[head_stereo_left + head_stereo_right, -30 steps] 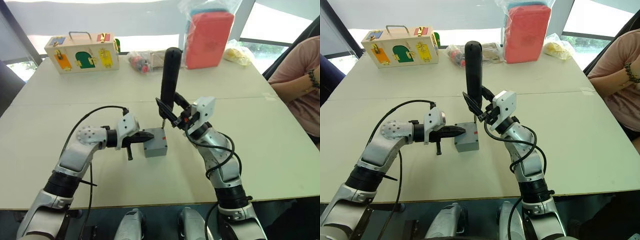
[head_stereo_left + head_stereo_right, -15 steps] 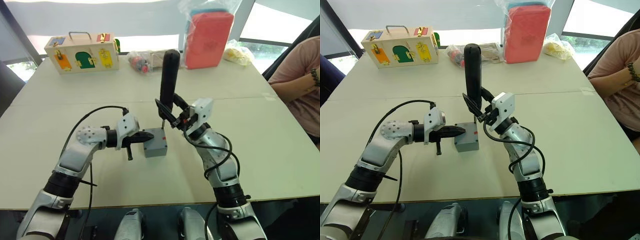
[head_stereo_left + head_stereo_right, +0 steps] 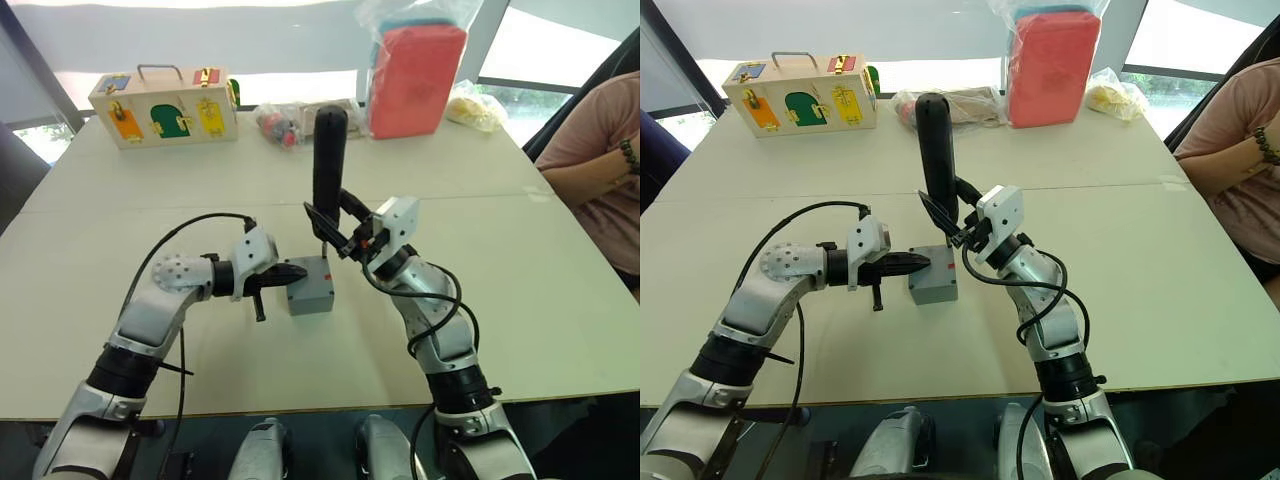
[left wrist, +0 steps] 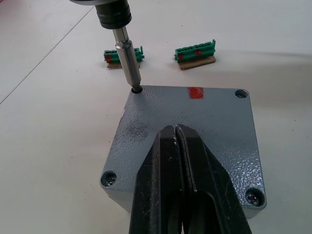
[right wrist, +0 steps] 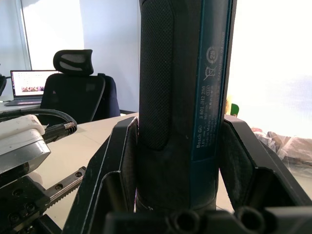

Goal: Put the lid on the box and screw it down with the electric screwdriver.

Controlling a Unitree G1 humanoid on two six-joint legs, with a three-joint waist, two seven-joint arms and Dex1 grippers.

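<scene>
The grey lid (image 4: 195,122) lies flat on the grey box (image 3: 312,292) at the table's middle, with a red mark near its right edge and screw holes at its corners. My left gripper (image 4: 178,141) is shut, and its fingertips rest on the lid's top. My right gripper (image 3: 338,228) is shut on the black electric screwdriver (image 3: 328,160) and holds it nearly upright above the box. The screwdriver's metal bit (image 4: 128,61) stands in one far corner hole of the lid.
Two green connector strips (image 4: 195,51) lie just to the right of the box. A wooden box with coloured doors (image 3: 165,103), some plastic bags and a red case (image 3: 417,75) stand along the far edge. A person's arm (image 3: 600,150) rests at the table's right side.
My right gripper and the screwdriver have shifted slightly left, and the tool's top leans more to the left. The left gripper and the box have not moved.
</scene>
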